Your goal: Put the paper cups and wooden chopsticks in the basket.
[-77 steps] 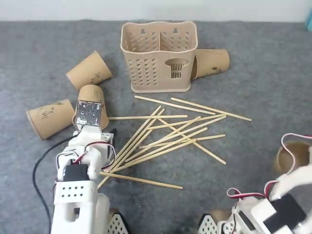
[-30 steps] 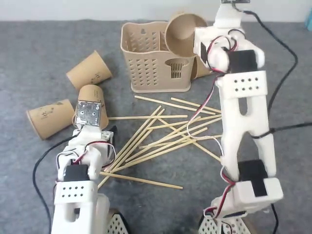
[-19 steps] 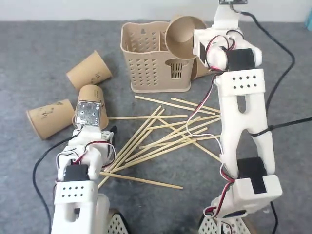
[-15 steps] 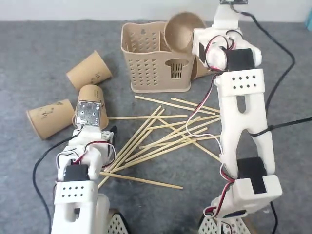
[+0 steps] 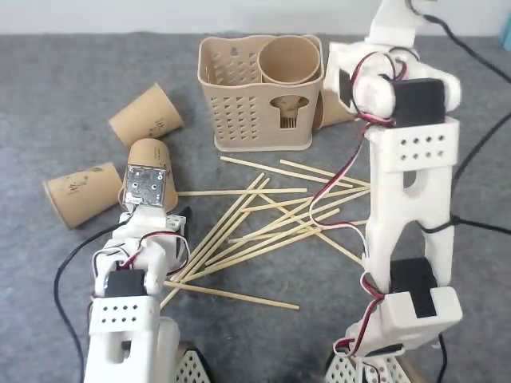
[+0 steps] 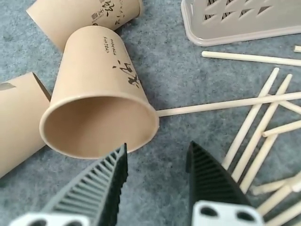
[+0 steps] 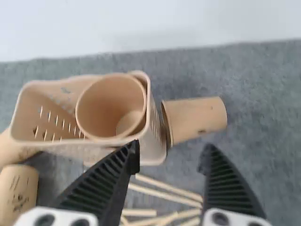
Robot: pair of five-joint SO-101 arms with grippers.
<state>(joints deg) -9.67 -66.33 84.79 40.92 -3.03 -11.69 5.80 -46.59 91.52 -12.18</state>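
So: four tapered paper cups (image 5: 146, 116) lie on their sides on the fuzzy grey tabletop (image 5: 32, 96). Left tool (image 6: 157, 149) gapes wide, empty, facing the mouth of the nearest cup (image 6: 99, 113). Thin wooden chopsticks (image 5: 271, 215) sprawl flat mid-tabletop, mostly diagonal. Perforated beige plastic basket (image 5: 239, 112) holds one upright cup (image 5: 289, 60), mouth up, in its right compartment. Beside it lies a sideways cup (image 7: 193, 117), wide end toward the basket. Right tool (image 7: 170, 147) wide, empty, aimed at the basket.

My desk (image 5: 72, 72) wears a rough grey felt-like covering, and beyond its far edge I see a plain pale wall (image 5: 120, 14).
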